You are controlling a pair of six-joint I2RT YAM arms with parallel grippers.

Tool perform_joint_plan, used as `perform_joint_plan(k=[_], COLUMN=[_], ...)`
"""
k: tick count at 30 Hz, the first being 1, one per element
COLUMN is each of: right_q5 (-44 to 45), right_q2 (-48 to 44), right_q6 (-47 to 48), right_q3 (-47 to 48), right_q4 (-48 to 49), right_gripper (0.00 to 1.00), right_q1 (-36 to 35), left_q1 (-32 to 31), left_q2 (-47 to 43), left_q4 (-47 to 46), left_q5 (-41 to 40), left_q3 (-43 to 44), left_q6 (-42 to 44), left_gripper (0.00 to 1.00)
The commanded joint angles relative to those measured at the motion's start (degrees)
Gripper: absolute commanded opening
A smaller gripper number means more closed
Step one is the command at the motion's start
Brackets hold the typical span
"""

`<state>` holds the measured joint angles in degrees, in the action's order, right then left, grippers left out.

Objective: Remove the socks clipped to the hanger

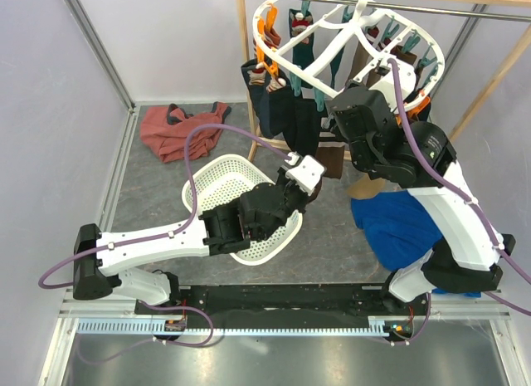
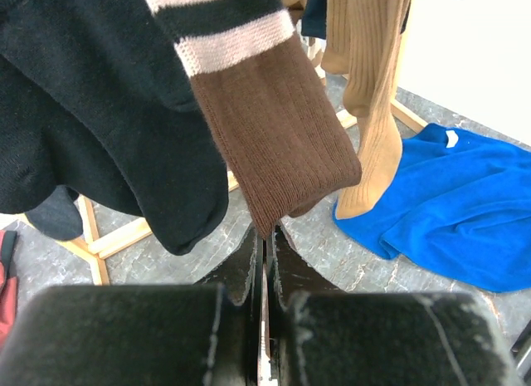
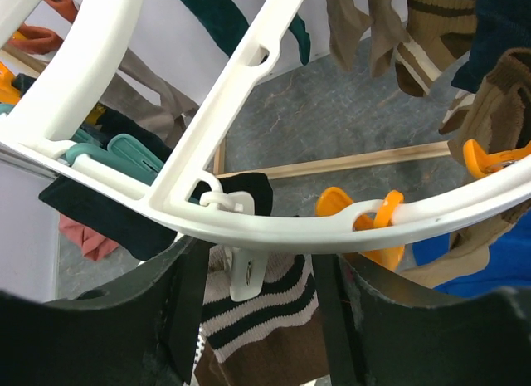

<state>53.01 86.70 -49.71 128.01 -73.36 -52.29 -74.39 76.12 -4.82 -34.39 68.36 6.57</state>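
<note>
The white hanger (image 3: 332, 232) hangs from the wooden rail with several socks (image 1: 286, 112) clipped under it. My right gripper (image 3: 261, 260) is open just below the ring. Its fingers stand on either side of a white clip (image 3: 247, 270) that holds the striped cuff of a brown sock (image 3: 274, 320). An orange clip (image 3: 365, 216) sits to the right of it on the ring. Lower down, my left gripper (image 2: 265, 236) is shut on the toe end of that brown sock (image 2: 282, 137). A black sock (image 2: 99, 112) hangs to the left and a tan one (image 2: 373, 112) to the right.
A white perforated basket (image 1: 224, 174) lies on the floor under my left arm. A blue cloth (image 1: 398, 224) lies at the right and a rust-red garment (image 1: 178, 129) at the back left. The wooden frame's leg (image 1: 245, 62) stands behind the socks.
</note>
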Motion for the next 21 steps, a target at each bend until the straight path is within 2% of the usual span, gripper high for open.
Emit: perform_joint_plan(k=[1,5,11,14,21], right_q5=[-1.2,-6.5,-13.2,-16.4,-23.0], right_q2=[-1.4,-5.8,-20.4,-26.7,-31.8], right_q6=[2.6,5.8,6.3,8.0,12.3], right_q3=[1.5,-3.4,-25.3,-31.2,-38.3], right_q4=[3.1,8.1,19.8,23.4,26.1], right_gripper=[0.60,0.66,0.71,0.72,0.70], right_q1=[-0.1,-0.1,-0.1,-0.1,-0.1], left_q1=[-0.4,-0.1,1.1,3.2,9.1], left_q2=[-0.4,-0.3,0.3,0.8,1.2], left_q4=[-2.0,3.2,9.9,11.3,13.5], left_q5=[-0.4,5.1,14.9,20.6,31.4], left_q3=[1.2,2.7,6.1,7.9,11.3], left_q6=[0.4,-7.9,-18.2,-22.5,-30.1], left_gripper=[0.02,0.02,0.02,0.02,0.02])
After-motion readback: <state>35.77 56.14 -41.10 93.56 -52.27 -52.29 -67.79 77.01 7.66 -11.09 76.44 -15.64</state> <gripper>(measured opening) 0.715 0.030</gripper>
